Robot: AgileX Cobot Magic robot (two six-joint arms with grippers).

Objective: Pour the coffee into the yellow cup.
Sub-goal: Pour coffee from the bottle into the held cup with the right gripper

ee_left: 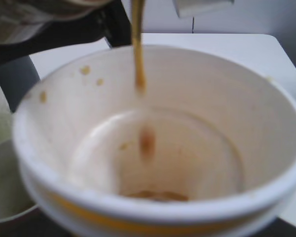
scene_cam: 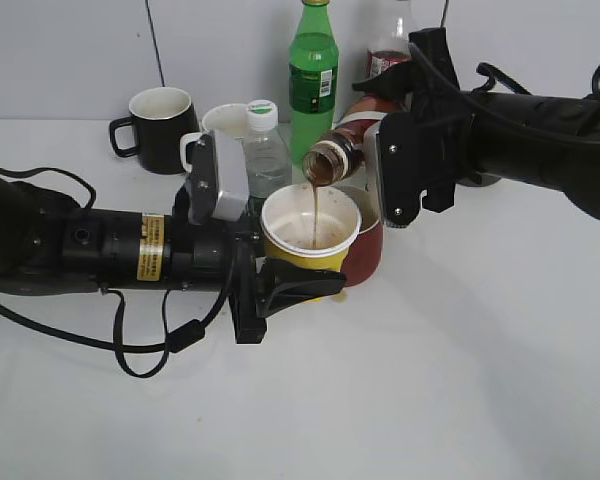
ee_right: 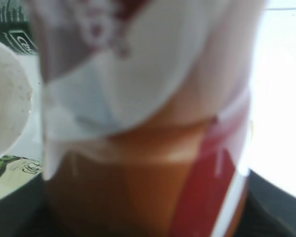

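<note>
Coffee streaming into the cup!
Right gripper clamps the coffee, neck tilted down-left over the yellow cup, which the left gripper grips just below.

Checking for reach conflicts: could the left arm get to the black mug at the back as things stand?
Probably not yet. The left gripper is shut on the yellow cup under the stream from the coffee bottle; the black mug stands unobstructed behind that arm.

white table | on it: black mug, white mug (half hidden), water bottle, green bottle, red cup
</note>
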